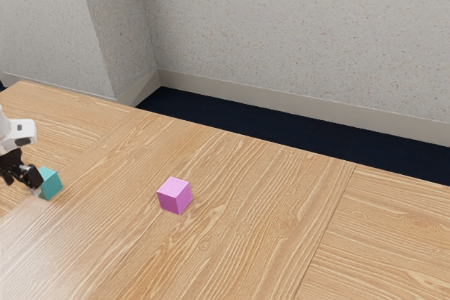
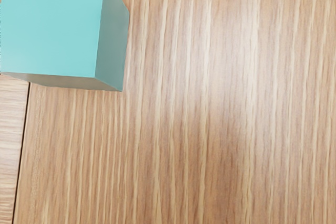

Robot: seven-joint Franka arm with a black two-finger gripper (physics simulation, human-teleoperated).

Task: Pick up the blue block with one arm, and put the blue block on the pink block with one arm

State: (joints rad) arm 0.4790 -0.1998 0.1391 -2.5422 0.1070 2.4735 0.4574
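The blue block [image 1: 50,183] is a teal-blue cube resting on the wooden table near the exterior view's left edge. In the wrist view the blue block [image 2: 58,27] sits off to one side of my hand, not under its centre. My gripper [image 1: 20,174] hangs low at the far left edge, just to the left of the blue block, with its fingers apart and nothing between them. One fingertip [image 1: 33,178] is close against the block's side. The pink block [image 1: 174,195] stands alone near the table's middle, well to the right of the gripper.
The wooden table [image 1: 267,230] stretches wide to the exterior view's right. A seam between boards [image 2: 21,150] runs beside the blue block. A grey wall and a dark floor strip lie behind the table's far edge.
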